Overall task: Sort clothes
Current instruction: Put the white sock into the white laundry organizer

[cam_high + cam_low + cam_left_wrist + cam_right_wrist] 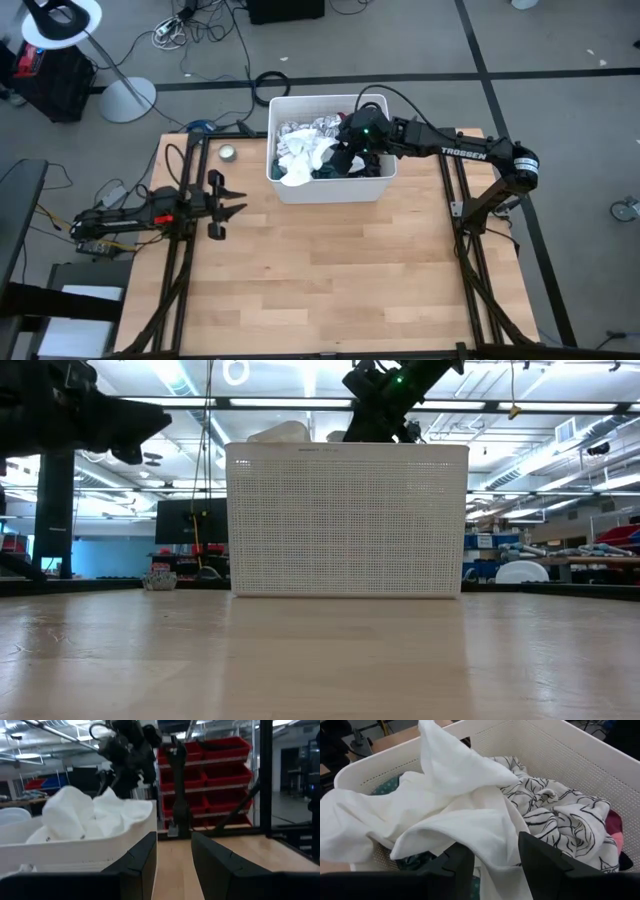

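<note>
Progress: sorting looks barely begun; no garment lies out on the wooden table [330,270], so nearly everything is left to do.
Clothes: all piled in the white perforated bin [375,188] at the table's far edge. A plain white garment [450,815] sits on top, spilling over the rim; a white leaf-print garment [560,825] lies beside it, teal fabric [415,862] beneath, red [615,827] at one corner.
Right gripper [490,857]: above the bin, fingers spread over the plain white garment, not yet closed.
Left gripper [228,203]: waiting above the table's left side, fingers apart, empty.
</note>
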